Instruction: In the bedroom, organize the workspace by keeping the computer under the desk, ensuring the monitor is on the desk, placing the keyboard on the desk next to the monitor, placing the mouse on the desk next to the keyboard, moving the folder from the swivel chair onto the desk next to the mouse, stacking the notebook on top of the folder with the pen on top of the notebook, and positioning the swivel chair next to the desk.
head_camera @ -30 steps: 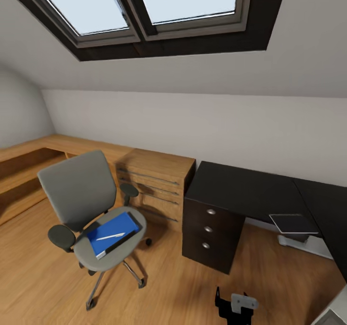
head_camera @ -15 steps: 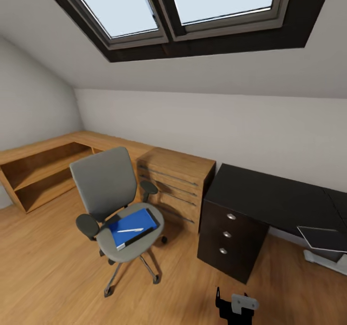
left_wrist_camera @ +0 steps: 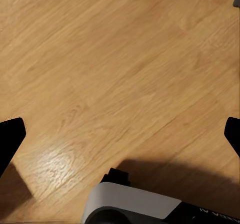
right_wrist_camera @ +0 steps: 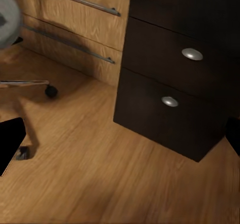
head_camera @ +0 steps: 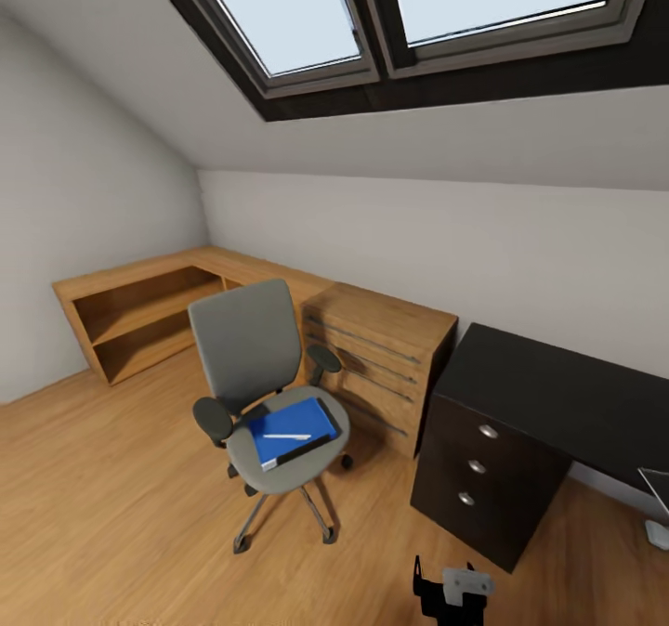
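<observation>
Attic bedroom: blue folder (head_camera: pixel 291 427) (white pen (head_camera: pixel 286 436) atop)

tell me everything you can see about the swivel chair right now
The swivel chair has a grey padded seat and back, round black armrests, and a chrome star base on black casters. It stands upright on the wooden floor, in front of the light wooden dresser and apart from the black desk. On its seat lies the blue folder, with a thin white pen resting on top. Nothing else touches it.
</observation>
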You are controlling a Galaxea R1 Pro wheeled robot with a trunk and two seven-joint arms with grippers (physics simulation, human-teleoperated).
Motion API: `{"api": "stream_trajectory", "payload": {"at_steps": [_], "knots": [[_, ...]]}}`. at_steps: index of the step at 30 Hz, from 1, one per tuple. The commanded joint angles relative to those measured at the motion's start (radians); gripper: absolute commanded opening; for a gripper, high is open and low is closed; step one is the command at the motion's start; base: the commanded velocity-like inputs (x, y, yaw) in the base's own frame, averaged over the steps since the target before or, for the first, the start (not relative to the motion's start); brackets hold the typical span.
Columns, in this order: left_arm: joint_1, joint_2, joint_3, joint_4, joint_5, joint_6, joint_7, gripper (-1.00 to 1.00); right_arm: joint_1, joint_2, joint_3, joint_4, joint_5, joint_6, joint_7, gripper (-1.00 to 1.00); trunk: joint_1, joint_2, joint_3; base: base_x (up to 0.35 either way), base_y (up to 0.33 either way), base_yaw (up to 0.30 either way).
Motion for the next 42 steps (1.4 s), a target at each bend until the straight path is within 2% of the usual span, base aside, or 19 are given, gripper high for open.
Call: {"api": "stream_trajectory", "payload": {"at_steps": [1, 19, 33, 42], "knots": [[0.0, 0.001, -0.006, -0.001, 0.01, -0.003, 0.006, 1.0, -0.001, 0.0, 0.009, 0.001, -0.004, -0.001, -0.006, 1.0, 0.0, -0.001, -0.001, 0.0, 0.0, 0.284], [0.0, 0.005, -0.006, 0.021, 0.01, -0.003, 0.006, 1.0, -0.001, 0.007, 0.01, 0.015, 0.004, -0.002, -0.007, 1.0, 0.0, -0.001, -0.001, 0.0, 0.0, 0.278], [0.0, 0.007, -0.004, 0.022, 0.009, -0.004, 0.008, 1.0, -0.001, 0.006, 0.009, 0.018, 0.002, -0.003, -0.006, 1.0, 0.0, -0.001, -0.001, 0.0, 0.0, 0.02], [0.0, 0.025, -0.001, 0.022, 0.012, -0.002, 0.009, 1.0, -0.001, 0.005, 0.007, 0.016, 0.001, -0.005, -0.006, 1.0, 0.0, -0.001, -0.001, 0.132, -0.138, 0.135]]}}
